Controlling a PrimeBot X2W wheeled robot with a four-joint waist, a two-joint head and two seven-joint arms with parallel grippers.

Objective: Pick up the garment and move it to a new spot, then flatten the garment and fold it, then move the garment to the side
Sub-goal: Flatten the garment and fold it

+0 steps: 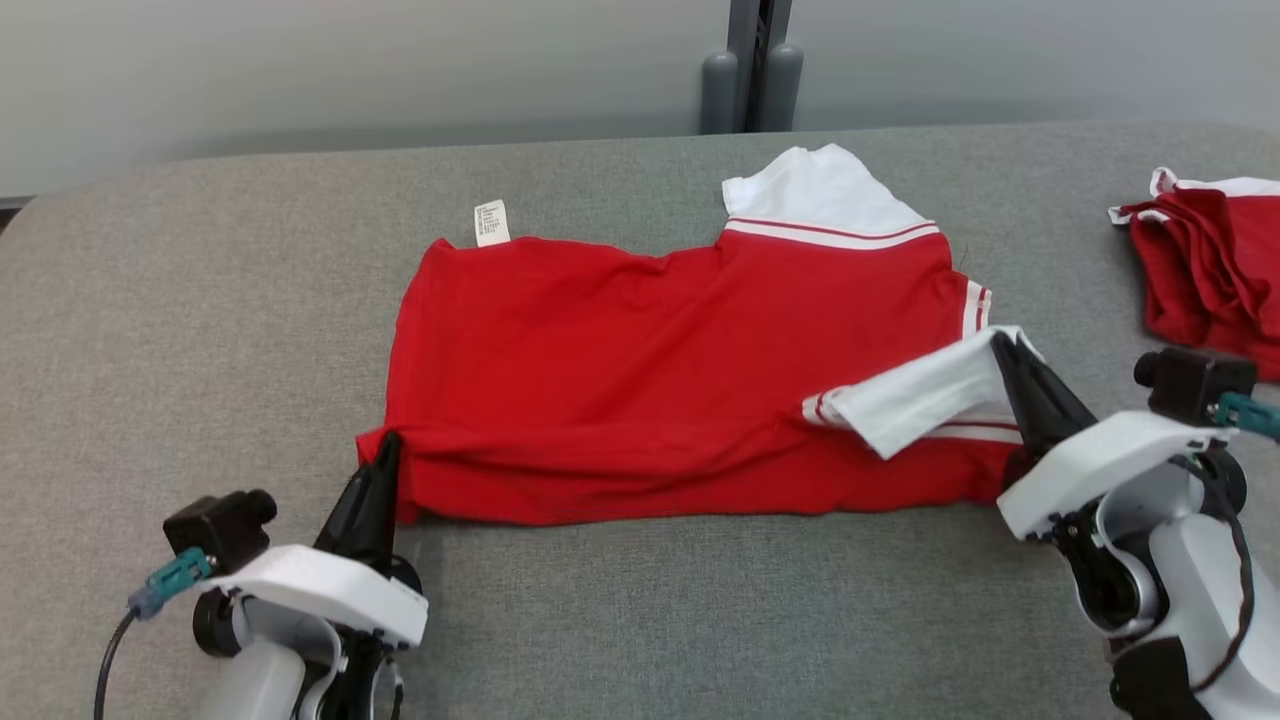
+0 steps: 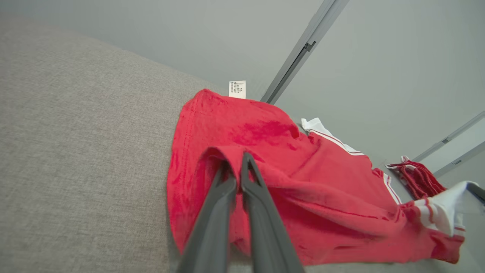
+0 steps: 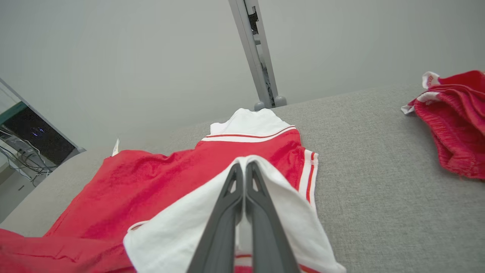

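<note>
Red knit with white trim, the garment [image 1: 660, 380] lies spread across the middle of the head view on the grey cloth-covered table [image 1: 200, 300], its care label [image 1: 491, 222] sticking out at the upper left corner. It looks light, soft and limp, the kind of fabric that sags, creases and drags along the table cover rather than sliding, so it is best taken by hems and corners and kept taut between two holds. The left gripper [image 1: 388, 445], at the lower left, is clenched on the garment's lower left corner, red cloth bunched over its tips. The right gripper [image 1: 1002, 345], at the right, is pinched tight on the white sleeve [image 1: 920, 395], which is raised and turned over the red body. Nothing on the table serves as a container; a second red and white garment [image 1: 1210, 270] lies loosely bunched at the right edge, well apart.
</note>
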